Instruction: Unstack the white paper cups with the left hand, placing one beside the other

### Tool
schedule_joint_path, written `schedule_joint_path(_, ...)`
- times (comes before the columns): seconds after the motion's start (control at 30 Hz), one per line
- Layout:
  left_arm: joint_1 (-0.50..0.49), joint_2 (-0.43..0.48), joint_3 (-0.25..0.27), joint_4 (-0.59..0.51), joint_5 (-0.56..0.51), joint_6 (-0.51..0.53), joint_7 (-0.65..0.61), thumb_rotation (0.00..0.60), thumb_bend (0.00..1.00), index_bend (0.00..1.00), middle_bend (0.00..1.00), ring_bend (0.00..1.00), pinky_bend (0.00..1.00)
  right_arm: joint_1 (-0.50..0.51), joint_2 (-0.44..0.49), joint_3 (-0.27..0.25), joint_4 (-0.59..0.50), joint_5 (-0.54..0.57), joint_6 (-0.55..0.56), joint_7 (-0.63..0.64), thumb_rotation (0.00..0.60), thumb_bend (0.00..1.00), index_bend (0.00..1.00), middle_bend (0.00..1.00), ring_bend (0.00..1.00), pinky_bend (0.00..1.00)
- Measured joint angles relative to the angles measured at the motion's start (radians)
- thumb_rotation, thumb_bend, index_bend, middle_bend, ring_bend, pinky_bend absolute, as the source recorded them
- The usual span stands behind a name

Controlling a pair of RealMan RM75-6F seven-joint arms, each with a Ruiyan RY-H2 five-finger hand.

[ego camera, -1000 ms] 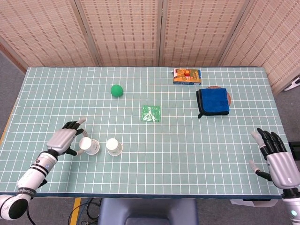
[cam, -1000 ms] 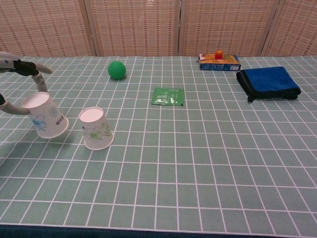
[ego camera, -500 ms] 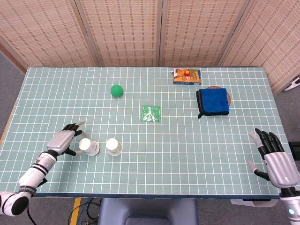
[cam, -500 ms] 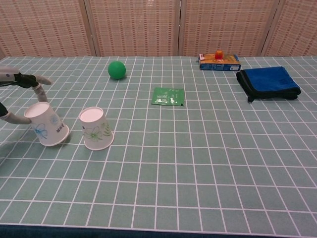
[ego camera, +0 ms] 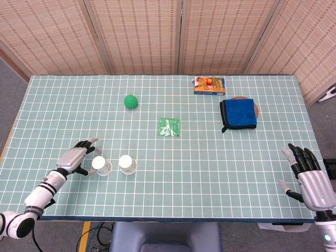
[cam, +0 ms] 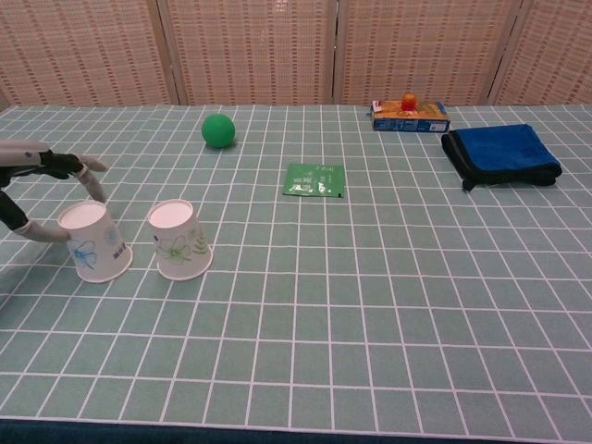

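A green gridded table (ego camera: 220, 173) is filling both views, with woven screens standing behind it. On its far right side a folded blue cloth (ego camera: 239, 114) is lying, with a small colourful box (ego camera: 209, 85) just beyond it. A green packet (ego camera: 169, 127) is lying near the middle, and a green ball (ego camera: 130, 101) is sitting to its far left.

Near the front left edge, two white paper cups are standing mouth-down, close together but apart. The left cup (cam: 93, 242) is sitting just beside the right cup (cam: 178, 240); both are showing printed flower patterns.

The left hand (ego camera: 77, 157) is reaching around the left cup, its fingers (cam: 91, 176) spread at the cup's far side and a thumb lying by its near side; whether they are touching the cup cannot be told. The right hand (ego camera: 310, 177) is hovering open at the table's front right corner, holding nothing.

These cups are likely very light, thin-walled and easily crushed or tipped, so a gentle hold around the side wall, above the rim, would probably suit best.

Compared with a second ago, the left cup is now standing flat rather than tilted, and the left hand is sitting lower.
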Motion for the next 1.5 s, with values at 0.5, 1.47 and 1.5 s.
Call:
schedule_joint_path(0.5,0.097,0.191,0.01,-0.267,0.04,0.192,0.121,0.6,0.27,0.03,0.0,0.0,0.0,-0.008,0.002,-0.003,-0.005,-0.012,0.016,-0.004,0.6,0.29,0.0,0.0,0.0,0.0)
schedule_joint_path(1.47,0.557,0.055,0.106,0.018,0.33,0.804,0.119,0.6,0.27,0.0,0.0,0.0,0.0,0.007,-0.055,0.044,-0.025,0.111,-0.04,-0.16,0.6,0.3,0.0,0.0,0.0,0.0)
schedule_joint_path(1.5,0.558,0.053,0.102,0.02,0.331,0.805,0.119,0.6,0.27,0.0,0.0,0.0,0.0,0.009,-0.056,0.044,-0.024,0.112,-0.043,-0.16,0.6,0.3,0.0,0.0,0.0,0.0)
